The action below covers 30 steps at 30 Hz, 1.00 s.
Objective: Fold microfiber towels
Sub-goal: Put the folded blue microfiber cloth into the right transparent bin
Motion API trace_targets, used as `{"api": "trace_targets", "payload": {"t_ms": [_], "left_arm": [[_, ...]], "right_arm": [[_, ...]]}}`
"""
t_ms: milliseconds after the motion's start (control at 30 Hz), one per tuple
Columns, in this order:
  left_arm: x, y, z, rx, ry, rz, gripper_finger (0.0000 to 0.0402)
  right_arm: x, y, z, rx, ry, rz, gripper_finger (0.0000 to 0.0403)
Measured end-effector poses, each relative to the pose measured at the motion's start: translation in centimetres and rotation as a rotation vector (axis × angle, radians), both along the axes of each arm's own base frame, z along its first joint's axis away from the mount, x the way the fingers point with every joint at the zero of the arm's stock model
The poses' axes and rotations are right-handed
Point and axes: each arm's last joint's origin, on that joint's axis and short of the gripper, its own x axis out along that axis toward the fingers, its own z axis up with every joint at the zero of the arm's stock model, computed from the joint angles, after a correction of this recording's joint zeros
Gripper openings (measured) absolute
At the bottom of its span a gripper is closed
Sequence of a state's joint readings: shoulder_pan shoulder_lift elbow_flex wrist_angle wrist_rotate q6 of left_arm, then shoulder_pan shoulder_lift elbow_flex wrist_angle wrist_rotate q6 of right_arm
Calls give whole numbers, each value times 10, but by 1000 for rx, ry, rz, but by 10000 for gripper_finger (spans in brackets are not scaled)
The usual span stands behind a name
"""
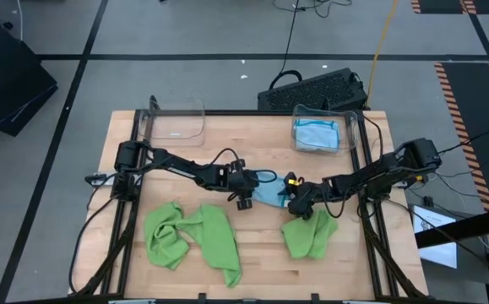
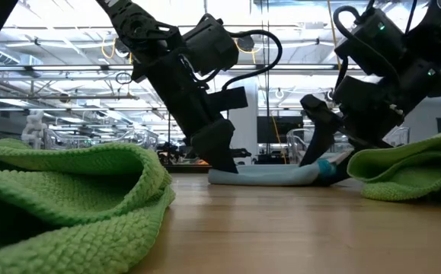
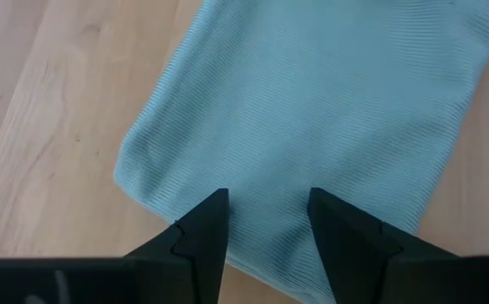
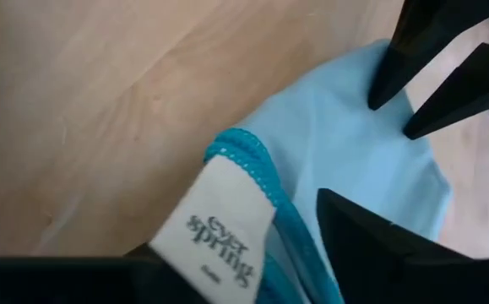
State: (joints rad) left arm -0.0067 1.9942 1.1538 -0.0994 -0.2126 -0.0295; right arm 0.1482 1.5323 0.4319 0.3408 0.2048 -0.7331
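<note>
The left hand (image 1: 246, 191) presses its fingers (image 3: 202, 236) down on one end of the light blue towel (image 1: 267, 189), which lies folded flat at the middle of the bench (image 1: 252, 270). The two fingers stand parted with the cloth spread smooth between and beneath them; they pin it rather than pinch it.

The right hand (image 1: 297, 201) meets the same towel from the opposite end. One dark finger (image 4: 379, 241) rests on the blue cloth beside the teal edging and a white label (image 4: 214, 232). Whether this hand is clasping that edge or only lying on it, I cannot tell.

In the low view both hands reach down onto the thin blue towel (image 2: 270, 176), which rests flat on the wood between them.

Further out, a crumpled green towel (image 1: 310, 236) lies just beside the right hand, toward the front of the bench. A larger heap of green towels (image 1: 192, 241) spreads across the front left. At the back right corner a clear bin (image 1: 322, 128) holds folded blue towels (image 1: 316, 135); a second clear bin (image 1: 175, 123) stands at the back left.
</note>
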Motion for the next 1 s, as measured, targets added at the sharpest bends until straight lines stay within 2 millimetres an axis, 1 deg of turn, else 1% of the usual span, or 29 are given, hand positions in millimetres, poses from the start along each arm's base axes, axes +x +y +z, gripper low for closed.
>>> {"api": "trace_targets", "payload": {"t_ms": [133,233,467,533,600,700,767,867,1000], "left_arm": [[0,-1,0,-14,-3,-2,170],[0,-3,0,-16,-6,-9,170],[4,-5,2,-46,-47,-42,170],[4,-5,2,-46,-47,-43,170],[4,-5,2,-46,-47,-43,170],[4,-5,2,-44,-46,-43,170],[3,-5,2,-30,-42,-39,170],[-1,-5,13,6,-32,-17,170],[-8,-8,44,41,-92,7,170]], "right_arm": [[1,-2,0,12,-6,-12,132],[1,-2,0,15,-12,-10,112],[2,-2,2,17,-28,14,101],[2,-2,1,28,-20,8,91],[2,-3,1,50,-15,7,71],[2,-3,1,64,-14,14,27],[2,-3,1,66,-17,18,14],[2,-3,2,61,-27,11,20],[-1,-5,11,-12,-53,-7,14]]}}
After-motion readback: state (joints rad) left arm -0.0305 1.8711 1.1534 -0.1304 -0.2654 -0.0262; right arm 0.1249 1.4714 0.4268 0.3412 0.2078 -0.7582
